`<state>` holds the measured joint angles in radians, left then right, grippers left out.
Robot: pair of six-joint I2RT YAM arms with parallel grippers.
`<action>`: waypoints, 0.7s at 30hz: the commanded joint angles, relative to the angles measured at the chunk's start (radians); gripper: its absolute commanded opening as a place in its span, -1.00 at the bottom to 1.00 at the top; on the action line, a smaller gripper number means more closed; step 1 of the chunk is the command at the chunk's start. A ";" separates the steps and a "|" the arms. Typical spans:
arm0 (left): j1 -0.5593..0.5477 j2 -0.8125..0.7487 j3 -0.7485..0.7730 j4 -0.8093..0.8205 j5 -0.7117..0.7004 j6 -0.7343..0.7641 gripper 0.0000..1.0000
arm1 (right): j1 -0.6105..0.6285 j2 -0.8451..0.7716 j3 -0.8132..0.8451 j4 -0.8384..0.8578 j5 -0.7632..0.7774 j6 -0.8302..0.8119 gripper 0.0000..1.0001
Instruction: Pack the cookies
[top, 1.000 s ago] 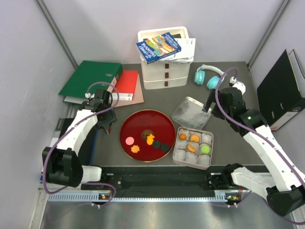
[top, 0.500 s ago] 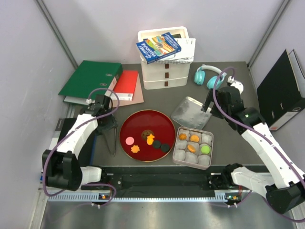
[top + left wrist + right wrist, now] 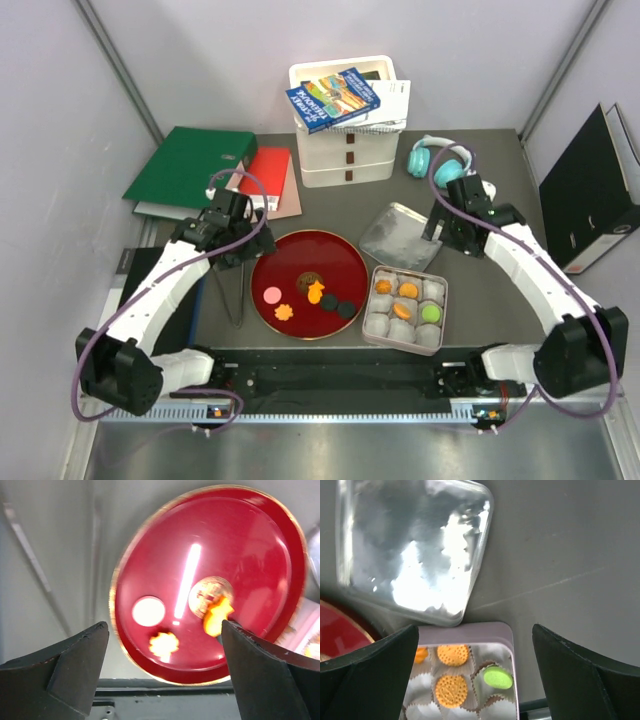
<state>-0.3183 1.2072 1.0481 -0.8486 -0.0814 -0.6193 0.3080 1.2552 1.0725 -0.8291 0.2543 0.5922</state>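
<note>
On the dark grey table [image 3: 330,210], my left pincer [image 3: 164,626] hangs spread wide above the red plate [image 3: 260,545], with the loose cookies [image 3: 148,611] lying on it just below and between my fingers. My right pincer [image 3: 475,627] is spread too, over the edge of the tin [image 3: 507,630] just beside the shiny lid [image 3: 410,550]. Orange and green cookies [image 3: 451,690] sit in the tin's paper cups [image 3: 378,322].

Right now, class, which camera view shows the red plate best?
Top external: the red plate shows whole and sharp. Left wrist shows it close but blurred and glare-streaked, its lower edge partly hidden. Right wrist catches only a rim sliver.
</note>
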 commanded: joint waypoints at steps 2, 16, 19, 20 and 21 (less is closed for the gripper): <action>-0.025 0.008 0.038 0.075 0.109 -0.083 0.98 | -0.115 0.110 -0.020 0.048 -0.075 0.040 0.71; -0.059 0.014 0.043 0.083 0.134 -0.054 0.98 | -0.133 0.401 0.050 0.185 -0.061 0.075 0.16; -0.061 0.008 0.035 0.085 0.134 -0.057 0.98 | -0.144 0.446 0.052 0.217 -0.067 0.090 0.11; -0.061 0.008 0.033 0.085 0.135 -0.059 0.98 | -0.145 0.455 0.055 0.223 -0.063 0.092 0.04; -0.061 0.005 0.032 0.085 0.134 -0.057 0.98 | -0.145 0.466 0.058 0.232 -0.059 0.092 0.04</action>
<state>-0.3752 1.2240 1.0584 -0.7795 0.0628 -0.6815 0.1757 1.6913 1.0824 -0.6628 0.1791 0.6590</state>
